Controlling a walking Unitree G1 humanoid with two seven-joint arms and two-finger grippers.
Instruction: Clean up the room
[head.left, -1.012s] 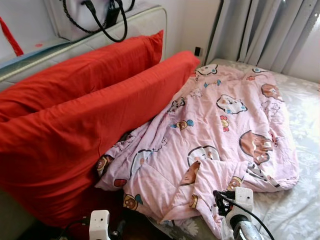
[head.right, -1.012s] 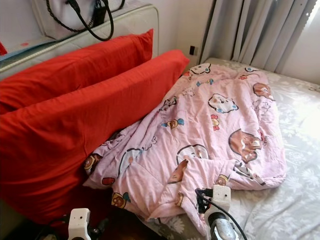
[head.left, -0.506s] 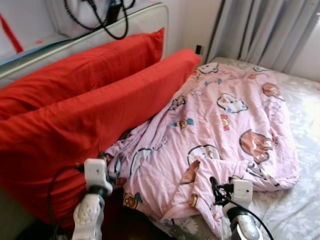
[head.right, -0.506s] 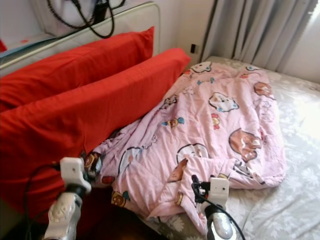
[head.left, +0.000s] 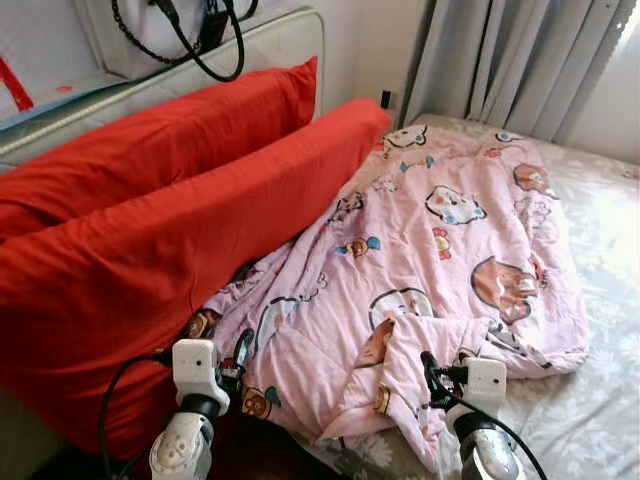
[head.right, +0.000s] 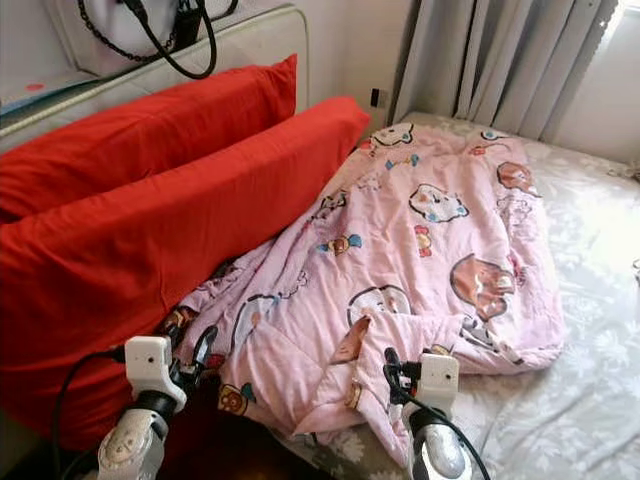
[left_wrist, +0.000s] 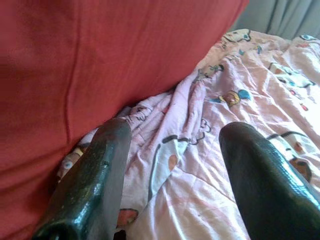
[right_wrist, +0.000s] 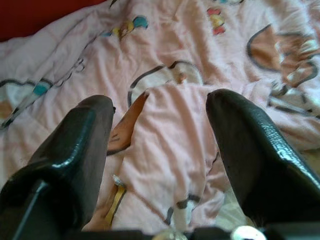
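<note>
Both tools' fingers apart | left tool (left_wrist: 170, 175), right tool (right_wrist: 160, 150) over crumpled pink quilt (head.left: 430, 260) | likely poised to grasp near edge, spread it across bed (head.left: 600, 420)

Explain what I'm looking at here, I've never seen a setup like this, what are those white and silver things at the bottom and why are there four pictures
This is a walking humanoid robot tidying a bedroom. The two wide pictures come from a pair of cameras on its head, looking down at a bed. The white and silver things are its two arms. Each ends in a pincer of two black fingers. The other two pictures come from cameras on the wrists, looking along those fingers.

On the bed lies a crumpled pink cartoon blanket, beside two big red pillows. A bag with black handles sits behind the headboard.

The left pincer is open, near the blanket's edge by the pillow. The right pincer is open too, over a folded corner. Neither holds anything.
</note>
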